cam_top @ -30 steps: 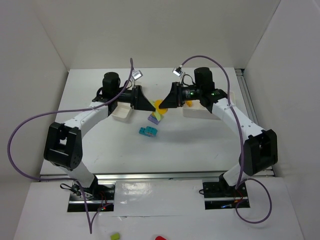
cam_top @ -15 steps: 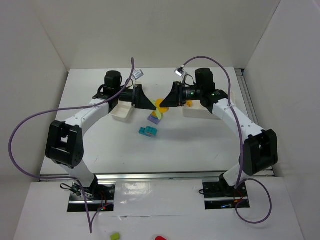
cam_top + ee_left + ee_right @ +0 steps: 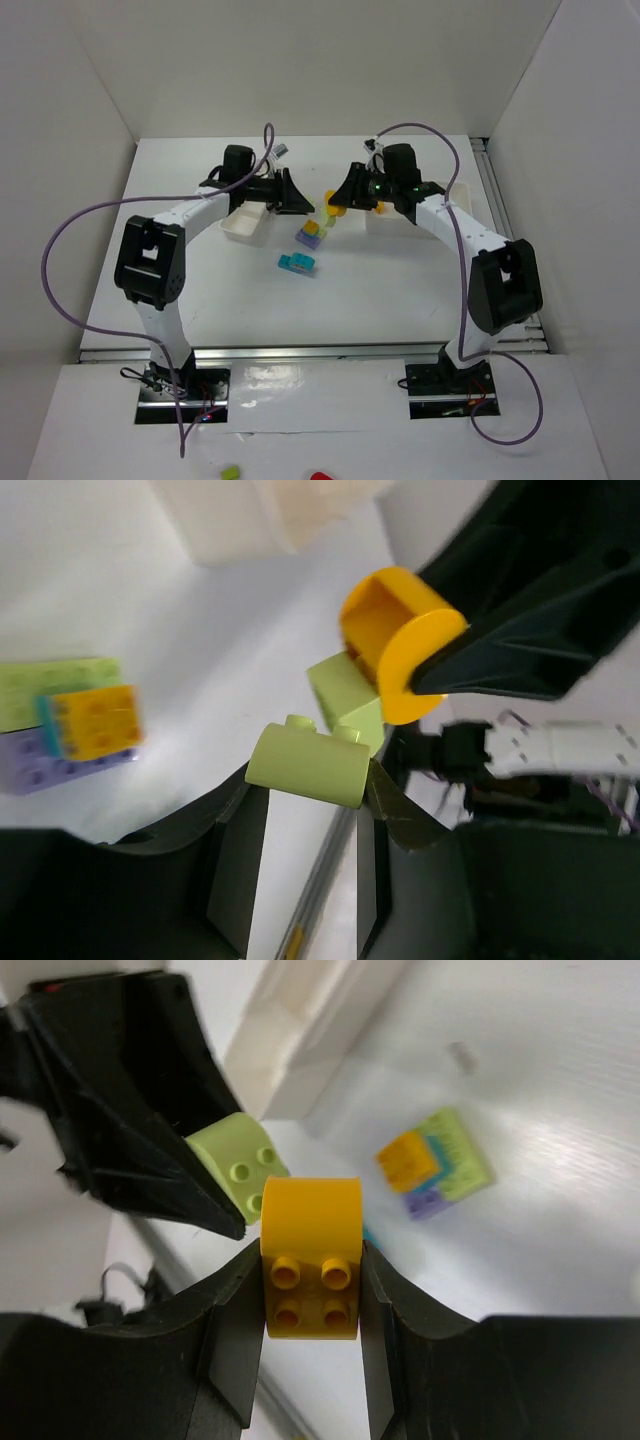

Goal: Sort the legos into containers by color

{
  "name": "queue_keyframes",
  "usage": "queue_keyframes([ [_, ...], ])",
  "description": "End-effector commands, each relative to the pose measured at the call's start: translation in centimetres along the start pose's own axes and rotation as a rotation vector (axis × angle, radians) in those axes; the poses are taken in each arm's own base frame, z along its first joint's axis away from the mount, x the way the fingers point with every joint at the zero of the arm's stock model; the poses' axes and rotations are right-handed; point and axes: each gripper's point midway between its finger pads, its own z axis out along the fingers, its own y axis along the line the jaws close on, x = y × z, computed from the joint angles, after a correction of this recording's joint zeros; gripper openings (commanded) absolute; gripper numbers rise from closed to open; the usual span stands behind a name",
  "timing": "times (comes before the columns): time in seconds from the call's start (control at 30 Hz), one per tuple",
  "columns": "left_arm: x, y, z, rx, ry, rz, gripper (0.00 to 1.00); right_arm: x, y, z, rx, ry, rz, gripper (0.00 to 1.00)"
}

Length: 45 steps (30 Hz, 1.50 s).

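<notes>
Two bricks are being clamped just beyond the mixed stack (image 3: 311,233): one pale green brick (image 3: 308,766) in the left gripper (image 3: 310,800), one yellow brick (image 3: 311,1230) in the right gripper (image 3: 310,1295). Only from above are the left tray (image 3: 245,224) and right tray (image 3: 380,222), flanking the stack, and two joined cyan bricks (image 3: 296,263) before it being shown together.
</notes>
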Motion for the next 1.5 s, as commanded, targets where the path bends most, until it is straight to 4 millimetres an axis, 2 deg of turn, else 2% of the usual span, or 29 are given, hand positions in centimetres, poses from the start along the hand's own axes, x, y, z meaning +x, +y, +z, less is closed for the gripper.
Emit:
queue_keyframes([
  [0.0, -1.7, 4.6, 0.1, -0.225, -0.046, -0.074, 0.00, -3.9, -3.6, 0.4, 0.208, -0.167, 0.016, 0.32],
  [0.03, -0.5, 6.1, -0.3, -0.312, -0.011, -0.146, 0.00, -4.1, -4.0, 0.3, 0.230, -0.180, 0.017, 0.32],
  [0.07, -0.8, 8.1, -0.8, -0.427, -0.027, -0.164, 0.00, -4.7, -4.5, 0.1, 0.267, -0.203, 0.018, 0.32],
  [0.1, -1.2, 9.1, -0.9, -0.477, -0.024, -0.169, 0.00, -4.8, -5.1, -0.2, 0.287, -0.208, 0.026, 0.32],
  [0.13, -0.9, 9.8, -0.8, -0.528, -0.013, -0.184, 0.00, -5.0, -5.0, -0.2, 0.294, -0.198, 0.018, 0.32],
  [0.17, -0.1, 10.9, -1.6, -0.610, 0.008, -0.213, 0.00, -5.1, -5.1, -0.3, 0.308, -0.199, 0.007, 0.32],
  [0.2, -0.5, 10.7, -1.6, -0.633, 0.008, -0.190, 0.17, -4.7, -5.8, -0.2, 0.328, -0.185, 0.017, 0.32],
  [0.27, 0.1, 11.7, -1.7, -0.672, 0.036, -0.204, 0.52, -4.9, -5.6, -0.3, 0.329, -0.184, 0.007, 0.32],
  [0.3, 0.9, 11.6, -1.6, -0.676, 0.065, -0.204, 0.64, -4.9, -5.5, -0.2, 0.321, -0.180, 0.007, 0.32],
  [0.33, 0.4, 11.1, -1.5, -0.656, 0.062, -0.197, 0.74, -4.5, -5.8, -0.2, 0.326, -0.171, 0.012, 0.32],
  [0.37, 0.7, 10.9, -1.5, -0.644, 0.079, -0.188, 0.78, -4.4, -5.6, -0.1, 0.317, -0.164, 0.003, 0.32],
  [0.53, 0.1, 8.8, -1.9, -0.605, 0.103, -0.142, 0.79, -4.1, -5.8, -0.2, 0.323, -0.154, -0.005, 0.32],
  [0.6, -0.5, 7.2, -2.3, -0.585, 0.084, -0.105, 0.74, -4.3, -5.2, -0.2, 0.298, -0.151, -0.009, 0.32],
  [0.63, -1.1, 6.6, -2.5, -0.579, 0.070, -0.090, 0.74, -4.2, -5.5, 0.1, 0.302, -0.144, -0.005, 0.32],
  [0.9, -2.9, 6.4, -3.7, -0.665, 0.014, -0.063, 0.73, -4.5, -4.8, 0.3, 0.272, -0.138, -0.010, 0.32],
  [1.0, -2.5, 4.9, -2.5, -0.546, 0.044, -0.057, 0.74, -4.4, -3.1, 0.5, 0.184, -0.111, -0.041, 0.32],
  [1.03, -2.3, 3.6, -2.1, -0.471, 0.051, -0.047, 0.77, -3.9, -2.6, 0.7, 0.140, -0.095, -0.045, 0.32],
  [1.07, -1.6, 1.5, -1.1, -0.280, 0.073, -0.029, 0.78, -3.7, -0.7, 0.2, 0.043, -0.078, -0.040, 0.33],
  [1.1, -1.6, 0.4, -1.1, -0.182, 0.071, -0.021, 0.81, -3.5, 0.0, 0.4, -0.010, -0.077, -0.050, 0.33],
  [1.13, -1.4, -1.5, -1.1, -0.088, 0.068, 0.001, 0.81, -3.9, 0.9, -0.2, -0.054, -0.086, -0.059, 0.33],
  [1.17, -1.0, -3.4, -1.4, 0.035, 0.087, -0.021, 0.81, -3.3, 1.5, -0.4, -0.113, -0.057, -0.051, 0.33],
  [1.23, -0.6, -4.1, -1.3, 0.132, 0.073, 0.044, 0.84, -3.4, 2.7, -0.7, -0.176, -0.061, -0.073, 0.33],
  [1.27, -0.3, -5.3, -1.7, 0.195, 0.089, 0.066, 0.84, -3.1, 3.5, -1.0, -0.221, -0.041, -0.072, 0.33],
  [1.4, 0.7, -6.4, -1.8, 0.290, 0.124, 0.094, 0.84, -3.1, 5.4, -1.4, -0.331, -0.023, -0.102, 0.33],
  [1.47, 0.4, -7.1, -2.0, 0.307, 0.117, 0.139, 0.84, -2.9, 6.1, -1.7, -0.374, -0.007, -0.109, 0.33],
])
